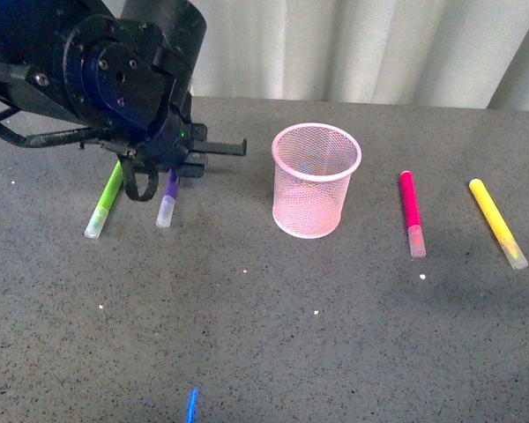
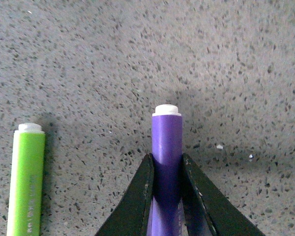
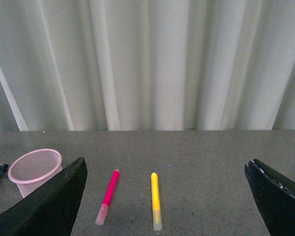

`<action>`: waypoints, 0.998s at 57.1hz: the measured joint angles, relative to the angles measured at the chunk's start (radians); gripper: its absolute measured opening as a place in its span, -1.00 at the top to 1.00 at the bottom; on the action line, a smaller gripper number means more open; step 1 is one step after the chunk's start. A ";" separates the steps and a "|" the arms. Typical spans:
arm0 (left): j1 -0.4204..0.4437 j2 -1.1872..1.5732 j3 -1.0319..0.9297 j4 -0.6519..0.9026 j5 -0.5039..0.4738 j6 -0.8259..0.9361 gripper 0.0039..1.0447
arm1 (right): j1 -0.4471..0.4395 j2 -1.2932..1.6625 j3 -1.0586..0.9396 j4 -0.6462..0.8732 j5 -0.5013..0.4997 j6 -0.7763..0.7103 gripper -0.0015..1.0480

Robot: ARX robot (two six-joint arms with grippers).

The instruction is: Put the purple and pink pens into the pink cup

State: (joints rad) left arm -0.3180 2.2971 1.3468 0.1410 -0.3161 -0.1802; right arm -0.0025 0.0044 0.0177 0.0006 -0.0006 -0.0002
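Two pens wait for the pale pink cup (image 1: 315, 181), which stands upright and empty, as far as its mesh shows, at mid-table on the grey speckled table (image 1: 335, 335). The left gripper (image 2: 167, 157) is down at the table's left, its black fingers (image 2: 137, 196) pressed against both sides of the purple pen (image 2: 166, 137), which lies just beside a lime-green marker (image 1: 106, 201). The right gripper (image 3: 165, 166) hangs wide apart and holds nothing. Below it, right of the cup, the pink pen (image 1: 411, 207) lies near a yellow marker (image 1: 496, 220).

Both pens look light, rigid and smooth-barrelled, so they may slip or swivel. A mid-barrel hold seems safest, clear of the translucent caps. The left arm's bulk covers the purple pen's upper half in the front view. No view settles whether that pen has left the table, and the cup's floor is hard to read.
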 joint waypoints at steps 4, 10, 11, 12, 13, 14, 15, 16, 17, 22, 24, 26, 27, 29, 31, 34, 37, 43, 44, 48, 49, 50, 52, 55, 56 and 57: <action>0.000 -0.036 -0.002 0.014 -0.011 -0.022 0.76 | 0.000 0.000 0.000 0.000 0.000 0.000 -0.86; -0.005 -0.117 -0.024 0.092 -0.007 -0.055 0.76 | 0.000 0.000 0.000 0.000 0.000 0.000 -0.86; -0.006 -0.126 -0.027 0.104 -0.009 -0.058 0.76 | 0.000 0.000 0.000 0.000 0.000 0.000 -0.86; -0.008 -0.146 -0.033 0.130 -0.007 -0.058 0.76 | 0.000 0.000 0.000 0.000 0.000 0.000 -0.86; -0.010 -0.155 -0.035 0.142 -0.005 -0.058 0.76 | 0.000 0.000 0.000 0.000 0.000 0.000 -0.86; -0.013 -0.175 -0.040 0.163 0.001 -0.059 0.76 | 0.000 0.000 0.000 0.000 0.000 0.000 -0.86; -0.014 -0.186 -0.042 0.172 0.005 -0.060 0.76 | 0.000 0.000 0.000 0.000 0.000 0.000 -0.86; -0.017 -0.207 -0.049 0.193 0.015 -0.060 0.76 | 0.000 0.000 0.000 0.000 0.000 0.000 -0.86; -0.019 -0.218 -0.052 0.205 0.021 -0.060 0.76 | 0.000 0.000 0.000 0.000 0.000 0.000 -0.86; -0.031 -0.300 -0.081 0.290 0.084 -0.080 0.76 | 0.000 0.000 0.000 0.000 0.000 0.000 -0.86; -0.034 -0.329 -0.097 0.329 0.115 -0.095 0.76 | 0.000 0.000 0.000 0.000 0.000 0.000 -0.86; -0.040 -0.356 -0.114 0.369 0.117 -0.115 0.76 | 0.000 0.000 0.000 0.000 0.000 0.000 -0.86; -0.041 -0.365 -0.120 0.384 0.117 -0.119 0.76 | 0.000 0.000 0.000 0.000 0.000 0.000 -0.86; -0.048 -0.388 -0.137 0.427 0.116 -0.141 0.76 | 0.000 0.000 0.000 0.000 0.000 0.000 -0.86; -0.057 -0.413 -0.156 0.486 0.112 -0.168 0.76 | 0.000 0.000 0.000 0.000 0.000 0.000 -0.86; -0.072 -0.435 -0.179 0.594 0.102 -0.188 0.76 | 0.000 0.000 0.000 0.000 0.000 0.000 -0.86; -0.082 -0.435 -0.187 0.660 0.105 -0.204 0.76 | 0.000 0.000 0.000 0.000 0.000 0.000 -0.86; -0.105 -0.412 -0.200 0.750 0.110 -0.216 0.76 | 0.000 0.000 0.000 0.000 0.000 0.000 -0.86; -0.107 -0.408 -0.201 0.758 0.110 -0.217 0.76 | 0.000 0.000 0.000 0.000 0.000 0.000 -0.86; -0.140 -0.355 -0.213 0.838 0.106 -0.224 0.76 | 0.000 0.000 0.000 0.000 0.000 0.000 -0.86; -0.143 -0.351 -0.215 0.843 0.105 -0.227 0.77 | 0.000 0.000 0.000 0.000 0.000 0.000 -0.86; -0.150 -0.340 -0.219 0.855 0.103 -0.227 0.77 | 0.000 0.000 0.000 0.000 0.000 0.000 -0.86; -0.164 -0.320 -0.227 0.883 0.098 -0.232 0.77 | 0.000 0.000 0.000 0.000 0.000 0.000 -0.86; -0.183 -0.290 -0.243 0.930 0.092 -0.233 0.77 | 0.000 0.000 0.000 0.000 0.000 0.000 -0.86; -0.189 -0.279 -0.246 0.948 0.090 -0.233 0.77 | 0.000 0.000 0.000 0.000 0.000 0.000 -0.86; -0.197 -0.264 -0.251 0.973 0.087 -0.233 0.77 | 0.000 0.000 0.000 0.000 0.000 0.000 -0.86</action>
State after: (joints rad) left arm -0.5148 2.0335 1.0958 1.1137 -0.2295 -0.4137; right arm -0.0025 0.0044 0.0177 0.0006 -0.0006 -0.0002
